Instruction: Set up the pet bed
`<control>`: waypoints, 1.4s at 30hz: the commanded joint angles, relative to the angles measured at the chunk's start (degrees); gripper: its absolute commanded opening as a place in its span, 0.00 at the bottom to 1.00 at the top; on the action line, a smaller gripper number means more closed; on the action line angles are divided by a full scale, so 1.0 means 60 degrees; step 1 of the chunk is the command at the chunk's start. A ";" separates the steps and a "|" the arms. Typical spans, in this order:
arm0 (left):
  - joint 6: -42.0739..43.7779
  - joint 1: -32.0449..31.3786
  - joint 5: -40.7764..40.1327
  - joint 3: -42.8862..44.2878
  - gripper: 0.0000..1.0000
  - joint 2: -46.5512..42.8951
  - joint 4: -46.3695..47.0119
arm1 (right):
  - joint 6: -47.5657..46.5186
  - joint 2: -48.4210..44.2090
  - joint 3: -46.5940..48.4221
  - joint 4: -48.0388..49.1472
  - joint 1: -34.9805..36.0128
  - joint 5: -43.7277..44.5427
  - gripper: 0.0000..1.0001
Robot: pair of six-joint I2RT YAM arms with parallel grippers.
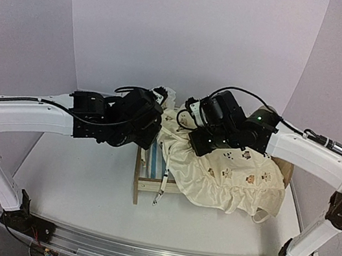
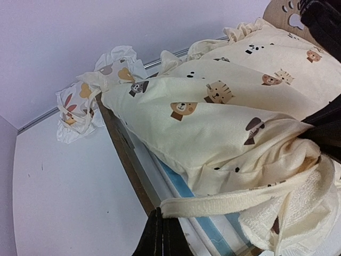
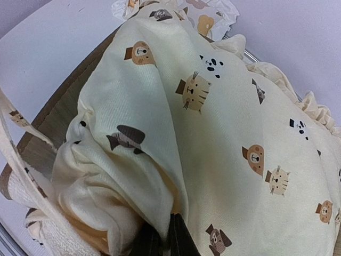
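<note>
while right claw [image 3: 165, 232] pinches quilt [image 3: 213, 133], left claw [image 2: 162, 226] closed, pet bed [image 1: 136, 181] runs left-right.

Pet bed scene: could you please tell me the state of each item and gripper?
pet bed: upright on the table, mostly covered by the quilt.
quilt: draped over the bed, bunched at one end.
pillow: off the bed, by its corner.
left gripper: shut, tips at a quilt strap.
right gripper: shut on a quilt fold.
</note>
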 commanded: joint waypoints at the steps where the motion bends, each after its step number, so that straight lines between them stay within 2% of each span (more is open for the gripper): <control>1: -0.0146 -0.0002 -0.0499 0.0530 0.00 0.0206 -0.0344 | 0.0168 0.0106 0.0257 -0.0025 -0.0113 0.0149 0.09; 4: -0.0148 0.0000 -0.0420 0.0566 0.00 0.0011 -0.0335 | 0.0168 0.0121 0.0273 -0.0025 -0.0111 0.0152 0.09; 10: -0.0045 0.0003 0.0915 0.0145 0.00 -0.0096 -0.0013 | 0.0181 0.0154 0.0238 -0.0026 -0.0114 0.0193 0.09; 16: -0.0933 -0.0010 0.1173 0.0363 0.00 0.0641 -0.1059 | 0.0281 0.0264 0.0186 -0.0026 -0.0121 0.0164 0.09; 25: -0.2268 -0.0007 0.1702 -0.0231 0.05 0.0765 -0.1277 | 0.0689 0.0834 0.0483 -0.0022 -0.0118 0.0102 0.09; 27: -0.2438 -0.0006 0.1931 -0.0423 0.13 0.0682 -0.1204 | 0.0791 0.1070 0.0651 -0.0025 -0.0105 -0.0007 0.09; 31: -0.2569 -0.0052 0.2362 -0.0856 0.42 0.0354 -0.0918 | 0.0902 0.1642 0.1105 -0.0032 -0.0089 -0.0141 0.09; 34: -0.2656 -0.0113 0.2433 -0.1206 0.55 0.0011 -0.0725 | 0.0911 0.2004 0.1293 -0.0050 -0.0037 -0.0202 0.12; 36: -0.2727 -0.0133 0.2421 -0.1418 0.61 -0.0202 -0.0664 | 0.0915 0.2133 0.1283 -0.0087 0.0013 -0.0194 0.18; 39: -0.2887 -0.0147 0.2304 -0.1634 0.68 -0.0357 -0.0639 | 0.0859 0.2246 0.1366 -0.0273 0.0146 0.0051 0.32; 42: -0.3134 -0.0193 0.2164 -0.1771 0.70 -0.0377 -0.0731 | 0.0605 0.2206 0.1626 -0.0552 0.0356 0.0442 0.48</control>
